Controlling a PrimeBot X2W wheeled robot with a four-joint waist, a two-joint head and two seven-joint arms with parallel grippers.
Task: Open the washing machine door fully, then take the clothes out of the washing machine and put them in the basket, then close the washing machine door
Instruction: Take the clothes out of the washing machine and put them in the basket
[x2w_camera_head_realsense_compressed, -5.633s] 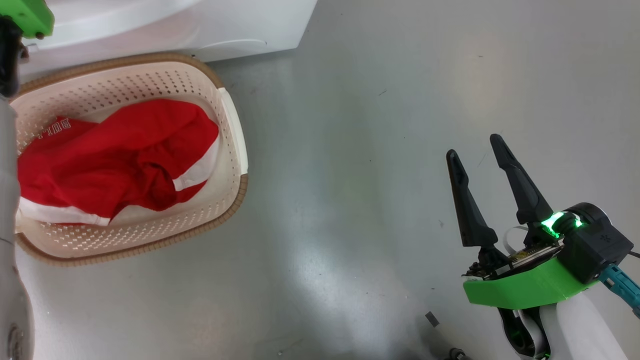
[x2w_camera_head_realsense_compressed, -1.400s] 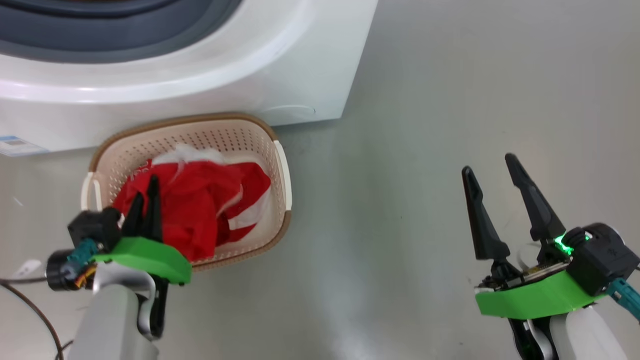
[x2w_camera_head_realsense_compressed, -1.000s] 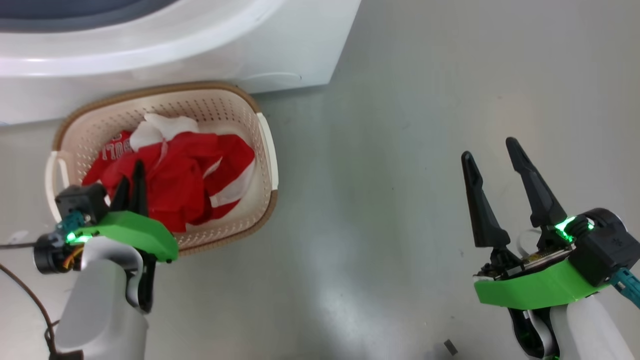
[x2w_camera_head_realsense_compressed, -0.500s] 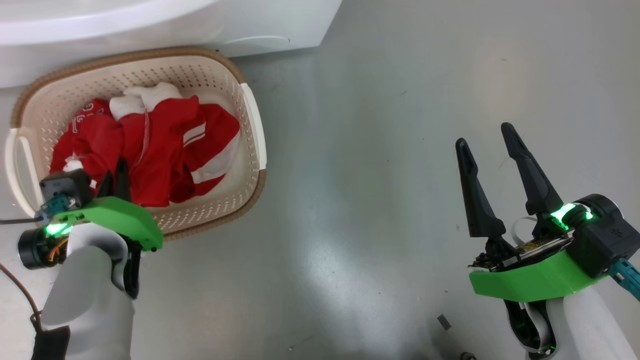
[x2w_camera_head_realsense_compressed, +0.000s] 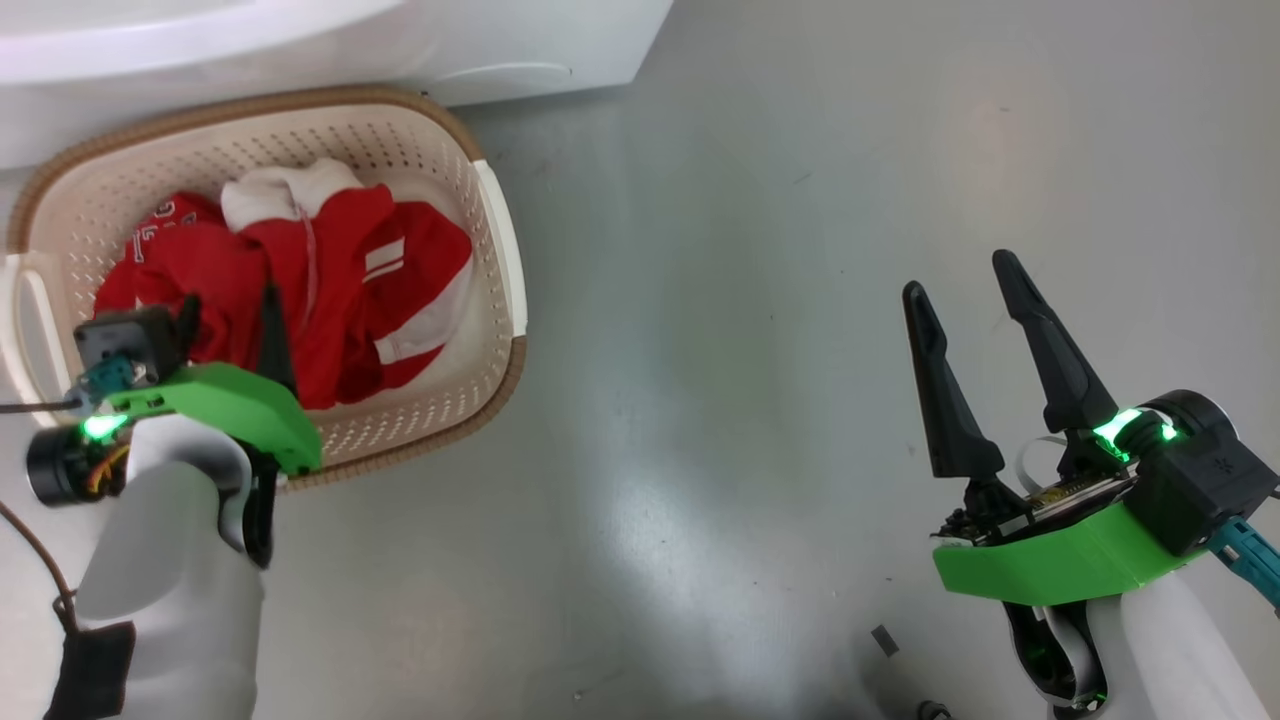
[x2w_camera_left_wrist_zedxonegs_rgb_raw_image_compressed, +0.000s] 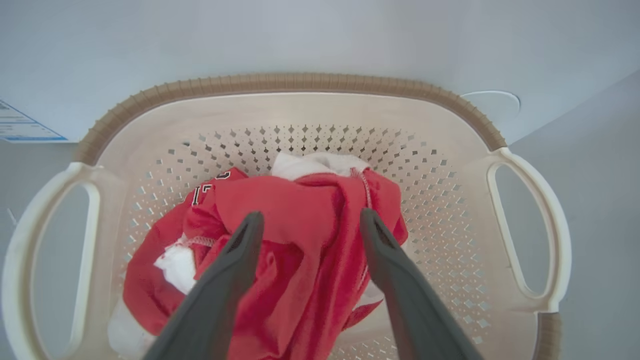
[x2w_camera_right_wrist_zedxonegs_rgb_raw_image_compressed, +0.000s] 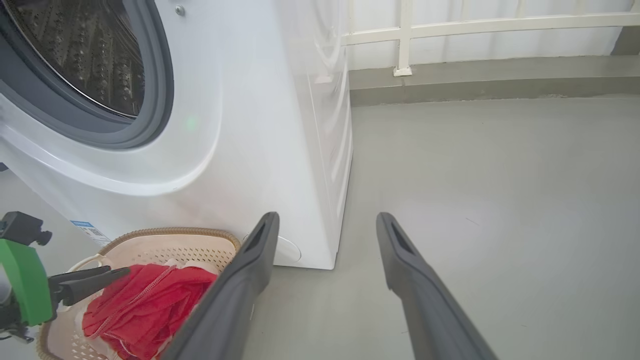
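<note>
The cream basket (x2w_camera_head_realsense_compressed: 497, 230) stands on the floor against the white washing machine (x2w_camera_head_realsense_compressed: 300, 40). Red clothes (x2w_camera_head_realsense_compressed: 340, 290) with white bands lie piled inside it. My left gripper (x2w_camera_head_realsense_compressed: 228, 318) hangs just over the pile, open, its fingers spread above the fabric. In the left wrist view the left gripper (x2w_camera_left_wrist_zedxonegs_rgb_raw_image_compressed: 311, 215) frames the red clothes (x2w_camera_left_wrist_zedxonegs_rgb_raw_image_compressed: 295, 210) inside the basket (x2w_camera_left_wrist_zedxonegs_rgb_raw_image_compressed: 290, 82). My right gripper (x2w_camera_head_realsense_compressed: 957, 275) is open and empty over bare floor far to the right. The right wrist view shows the washing machine (x2w_camera_right_wrist_zedxonegs_rgb_raw_image_compressed: 250, 125) with its steel drum (x2w_camera_right_wrist_zedxonegs_rgb_raw_image_compressed: 85, 55) uncovered. The washing machine door is out of view.
Grey floor (x2w_camera_head_realsense_compressed: 720, 350) spreads between the basket and my right arm. A dark cable (x2w_camera_head_realsense_compressed: 30, 545) trails by my left forearm. A small scrap (x2w_camera_head_realsense_compressed: 885, 640) lies near my right arm. A low kerb and white railing (x2w_camera_right_wrist_zedxonegs_rgb_raw_image_compressed: 475, 30) stand behind the machine.
My left gripper has opened and let go of the red garment, which now lies in the basket. The head camera has shifted. My right gripper has stayed open.
</note>
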